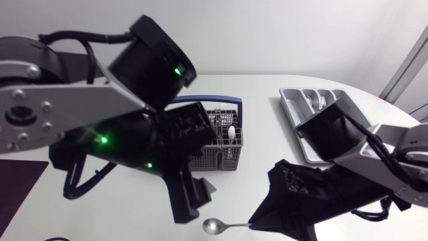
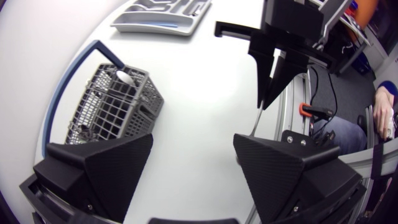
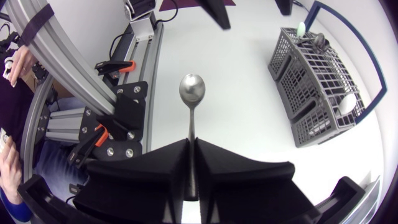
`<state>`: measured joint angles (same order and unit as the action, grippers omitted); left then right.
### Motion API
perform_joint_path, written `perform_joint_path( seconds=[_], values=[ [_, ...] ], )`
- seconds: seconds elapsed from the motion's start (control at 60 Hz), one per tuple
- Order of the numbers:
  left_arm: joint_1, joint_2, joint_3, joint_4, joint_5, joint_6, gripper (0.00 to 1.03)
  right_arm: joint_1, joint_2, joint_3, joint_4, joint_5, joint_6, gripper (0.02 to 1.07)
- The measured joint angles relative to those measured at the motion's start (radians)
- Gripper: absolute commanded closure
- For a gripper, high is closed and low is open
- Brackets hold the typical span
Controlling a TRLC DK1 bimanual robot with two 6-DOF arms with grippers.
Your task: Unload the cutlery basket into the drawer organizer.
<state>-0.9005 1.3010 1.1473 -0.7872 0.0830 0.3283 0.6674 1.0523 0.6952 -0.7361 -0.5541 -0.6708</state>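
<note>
My right gripper [image 3: 191, 155] is shut on the handle of a metal spoon [image 3: 192, 90], whose bowl sticks out ahead of the fingers, well above the table near its front edge. In the head view the spoon [image 1: 214, 225] lies level, out from the right gripper [image 1: 254, 224]. My left gripper [image 2: 193, 168] stands open with nothing between its fingers; the spoon's handle [image 2: 255, 121] hangs from the right gripper [image 2: 267, 74] just ahead of it. The grey wire cutlery basket [image 1: 217, 147] with a blue handle holds a few pieces. The grey drawer organizer [image 1: 301, 110] lies at the back right.
The left arm's bulk covers the basket's left part in the head view. White-tipped pieces [image 3: 345, 106] stand in the basket [image 3: 317, 81]. Some cutlery [image 1: 319, 100] lies in the organizer. Bare white table lies between basket and organizer.
</note>
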Motion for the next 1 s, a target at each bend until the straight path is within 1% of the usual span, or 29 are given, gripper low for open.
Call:
perform_joint_path(
  seconds=[0.067,0.1,0.15,0.267,0.333,0.533,0.6,0.717,0.883,1.0],
  values=[
    [0.052,-0.022,0.005,0.020,0.014,-0.027,0.07,-0.108,-0.005,-0.002,-0.049,-0.032,-0.082,1.01],
    [0.070,-0.029,0.006,0.026,0.018,-0.041,0.06,-0.148,-0.005,-0.003,-0.068,-0.044,-0.116,1.01],
    [0.093,-0.039,0.006,0.035,0.019,-0.059,0.06,-0.244,-0.005,-0.004,-0.111,-0.066,-0.201,1.01],
    [0.126,-0.042,0.006,0.061,0.023,-0.093,0.06,-0.413,-0.001,-0.004,-0.175,-0.087,-0.367,1.01],
    [0.145,-0.042,0.006,0.072,0.025,-0.111,0.05,-0.501,0.020,-0.004,-0.192,-0.098,-0.451,1.01],
    [0.201,-0.042,0.006,0.119,0.025,-0.172,0.06,-0.779,0.175,0.007,-0.296,-0.128,-0.745,1.01],
    [0.209,-0.042,0.004,0.127,0.025,-0.176,0.06,-0.851,0.223,0.033,-0.339,-0.130,-0.829,1.01],
    [0.226,-0.045,-0.016,0.135,0.025,-0.180,0.06,-0.975,0.317,0.095,-0.364,-0.130,-0.953,1.01],
    [0.244,-0.061,-0.042,0.142,0.021,-0.198,0.06,-1.111,0.455,0.195,-0.364,-0.125,-1.061,1.01],
    [0.244,-0.069,-0.057,0.154,0.013,-0.198,0.06,-1.177,0.534,0.267,-0.360,-0.103,-1.097,1.02]
  ],
)
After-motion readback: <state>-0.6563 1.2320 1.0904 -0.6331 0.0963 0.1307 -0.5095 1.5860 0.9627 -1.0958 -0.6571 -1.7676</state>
